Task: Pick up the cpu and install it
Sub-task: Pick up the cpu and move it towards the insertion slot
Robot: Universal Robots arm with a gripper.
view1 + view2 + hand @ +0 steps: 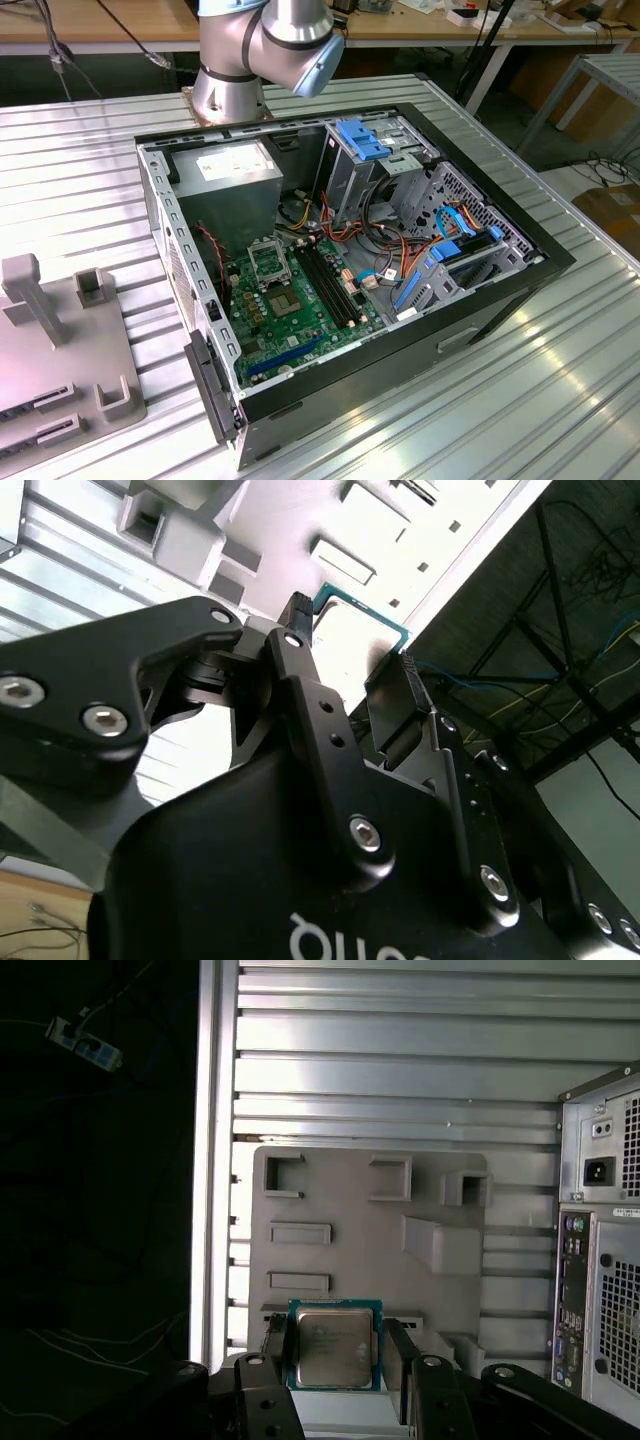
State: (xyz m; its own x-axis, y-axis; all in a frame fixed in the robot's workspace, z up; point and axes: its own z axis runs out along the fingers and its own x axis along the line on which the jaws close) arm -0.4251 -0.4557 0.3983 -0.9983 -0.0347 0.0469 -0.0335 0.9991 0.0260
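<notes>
- The pincer (336, 1342) was pinching the cpu (333, 1348). In the first wrist view we saw one of the fingers (274, 1350) against each of two opposite edges of it, and its dull metal top faced the camera.
- The cpu was held up in the air, well apart from the grey fixture plate (340, 1220), which lay behind it on the ribbed metal counter (400, 1080).
- In the second wrist view, the green rim of the cpu showed between the two black fingertips.
- In the exterior view, the open computer case (500, 290) lay on the counter, and the grey fixture plate was at the exterior view's left of it.
- Inside the case we saw the green motherboard (300, 320) with its silver-framed socket (268, 262).
- The arm (250, 50) stood on the counter, just beside the far wall of the case.
</notes>
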